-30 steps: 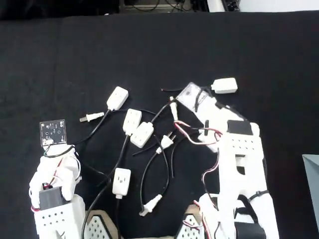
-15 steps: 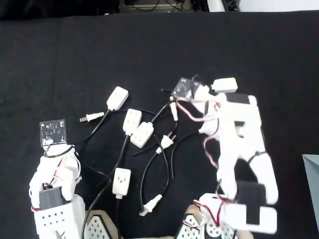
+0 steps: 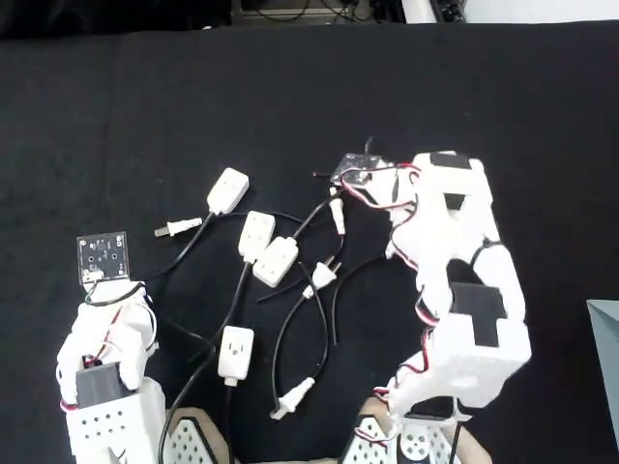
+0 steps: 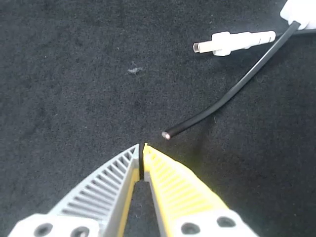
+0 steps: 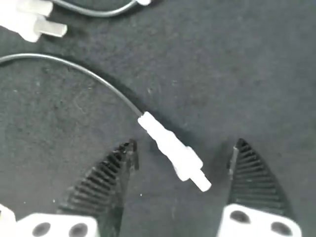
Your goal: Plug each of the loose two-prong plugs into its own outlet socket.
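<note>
High view: black bench (image 3: 145, 116) with my two arms at its near edge. White outlet sockets (image 3: 256, 235) and loose two-prong plugs (image 3: 324, 274) on black cables (image 3: 280, 338) lie between them.
Outlet sockets: I count four. Two touch side by side mid-bench, one lies farther back, one lies nearer me.
Two-prong plugs: I count four, all unplugged, scattered among the sockets.
Right arm (image 3: 455, 280): stretched out over the bench, its wrist near the farthest plug (image 3: 337, 213).
Right end effector (image 5: 185, 144): wide open and gripping nothing. A white plug (image 5: 170, 150) lies flat on the bench between its fingers and touches neither.
Left arm (image 3: 102, 387): folded back at the near left corner.
Left end effector (image 4: 142, 148): fingers pressed together with nothing held, tips pointing at the bench near a bare cable end (image 4: 165, 134). Another plug (image 4: 232, 42) lies well beyond.
</note>
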